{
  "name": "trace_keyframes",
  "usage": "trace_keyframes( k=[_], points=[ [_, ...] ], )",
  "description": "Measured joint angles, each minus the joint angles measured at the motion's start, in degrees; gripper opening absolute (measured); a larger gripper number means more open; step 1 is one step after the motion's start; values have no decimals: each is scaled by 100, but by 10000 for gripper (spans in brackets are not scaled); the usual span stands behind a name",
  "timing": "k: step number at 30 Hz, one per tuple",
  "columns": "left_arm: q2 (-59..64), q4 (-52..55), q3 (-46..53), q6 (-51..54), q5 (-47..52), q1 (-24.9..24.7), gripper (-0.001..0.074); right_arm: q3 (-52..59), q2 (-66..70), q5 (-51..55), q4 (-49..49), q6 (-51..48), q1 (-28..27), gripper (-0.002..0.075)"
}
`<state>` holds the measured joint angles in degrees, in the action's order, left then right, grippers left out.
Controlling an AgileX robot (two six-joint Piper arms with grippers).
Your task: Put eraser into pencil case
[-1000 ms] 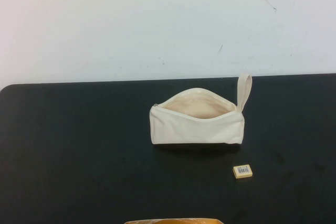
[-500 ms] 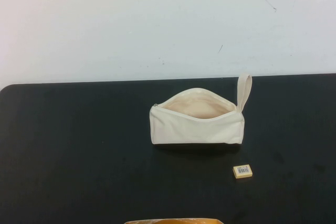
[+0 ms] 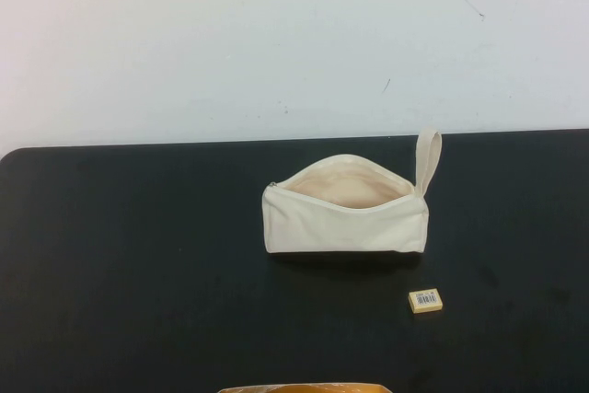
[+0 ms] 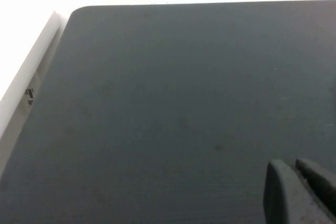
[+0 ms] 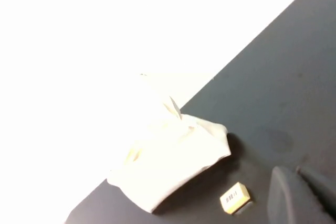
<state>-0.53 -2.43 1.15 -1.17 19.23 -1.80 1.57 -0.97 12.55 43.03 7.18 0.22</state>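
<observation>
The cream pencil case (image 3: 345,220) lies on the black table, its zip mouth gaping open and showing the pale lining, with its wrist loop (image 3: 428,158) at the right end. The tan eraser (image 3: 425,300) with a white barcode label lies flat on the table, in front of the case's right end and apart from it. Neither arm shows in the high view. In the right wrist view the case (image 5: 168,163) and the eraser (image 5: 234,198) show, and my right gripper (image 5: 296,171) is shut and empty, a short way from the eraser. My left gripper (image 4: 295,165) is shut and empty over bare table.
The black table (image 3: 138,255) ends at a white wall behind the case. A yellow-orange object (image 3: 304,387) pokes in at the near edge. The table's rounded far left corner (image 4: 79,11) shows in the left wrist view.
</observation>
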Motion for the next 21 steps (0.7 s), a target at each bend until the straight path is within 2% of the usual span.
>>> trace_keyframes(
  k=[6,10,14,21],
  points=[
    [0,0,0,0,0,0,-2,-27,0,106,76,-915,0,-1],
    [0,0,0,0,0,0,-2,-566,97,578,11,-1800,0,-1],
    [0,0,0,0,0,0,-2,-1665,926,1253,-435,-2654,0,-1],
    [0,0,0,0,0,0,-2,-3828,3022,3078,-1549,-3920,0,-1]
  ],
)
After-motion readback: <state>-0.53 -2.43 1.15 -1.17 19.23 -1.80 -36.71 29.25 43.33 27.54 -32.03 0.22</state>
